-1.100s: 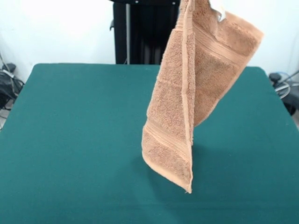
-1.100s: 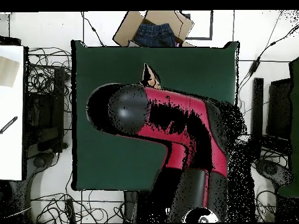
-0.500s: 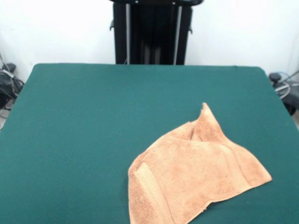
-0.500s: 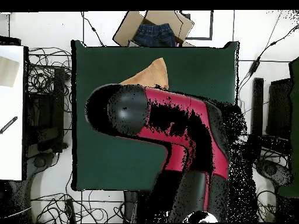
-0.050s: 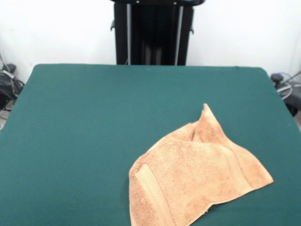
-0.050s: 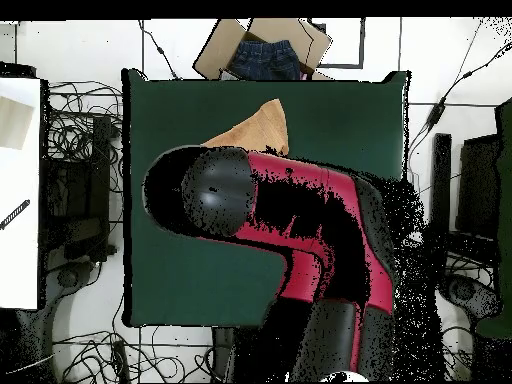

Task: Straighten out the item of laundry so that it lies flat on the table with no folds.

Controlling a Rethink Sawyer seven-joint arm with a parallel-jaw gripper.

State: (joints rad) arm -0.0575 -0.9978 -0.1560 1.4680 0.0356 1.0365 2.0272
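I see the towel crumpled near the tabletop front edge — one corner peaked, a border band showing. Open green elsewhere. My arm hides the gripper — state unknown.

Towel lies crumpled on the green bench, toward the near right part. One corner stands up in a peak at its far side; a woven border band shows along its near left edge, surface folded.
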